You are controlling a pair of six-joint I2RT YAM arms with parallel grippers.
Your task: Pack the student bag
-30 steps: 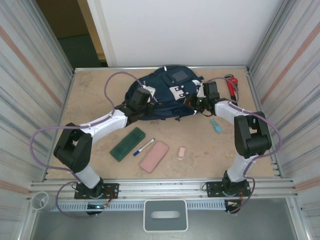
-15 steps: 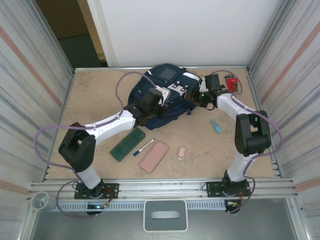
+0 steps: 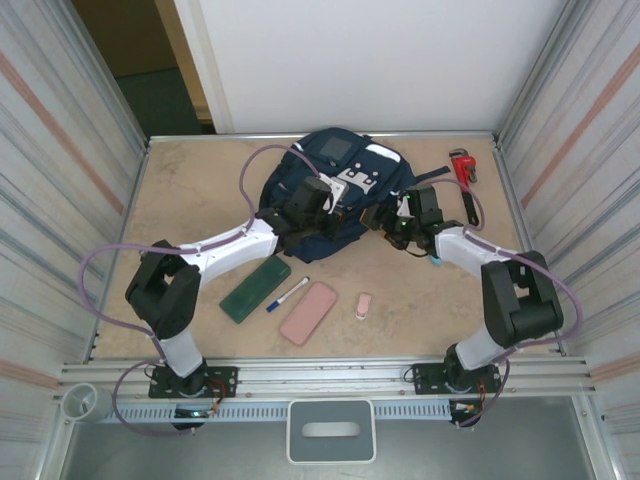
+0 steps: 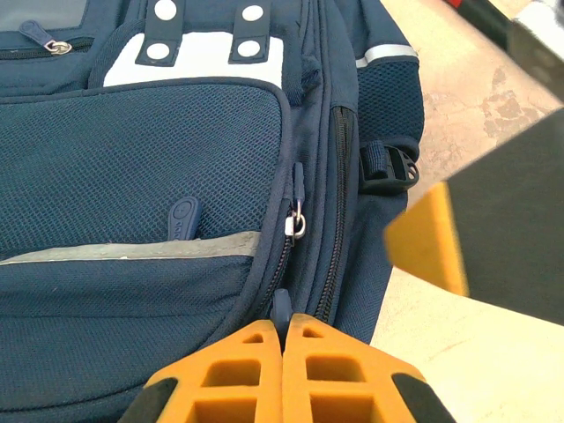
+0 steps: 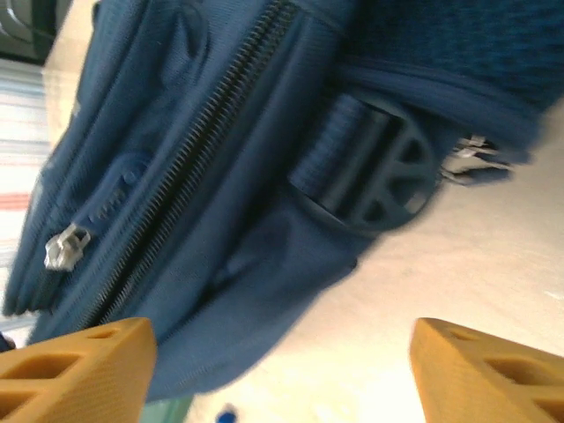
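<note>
The navy student bag (image 3: 345, 180) lies at the back middle of the table, its mesh pockets and white patch facing up (image 4: 150, 159). My left gripper (image 4: 284, 328) is shut on a blue zipper pull at the bag's near edge, seen from above as the left gripper (image 3: 322, 205) on the bag's front. Just right of the bag, my right gripper (image 3: 385, 218) is open, its orange fingers (image 5: 79, 366) wide apart beside the bag's side (image 5: 220, 229) with a strap buckle (image 5: 374, 167), holding nothing.
On the table in front lie a green case (image 3: 255, 288), a blue marker (image 3: 288, 293), a pink case (image 3: 308, 312), a small pink eraser (image 3: 363, 305) and a teal item (image 3: 433, 252). A red wrench (image 3: 464, 166) rests at back right. Metal walls enclose both sides.
The bag has turned a little. My left gripper followed it while shut on the zipper pull. My right gripper moved from the bag's upper right corner to its lower right edge.
</note>
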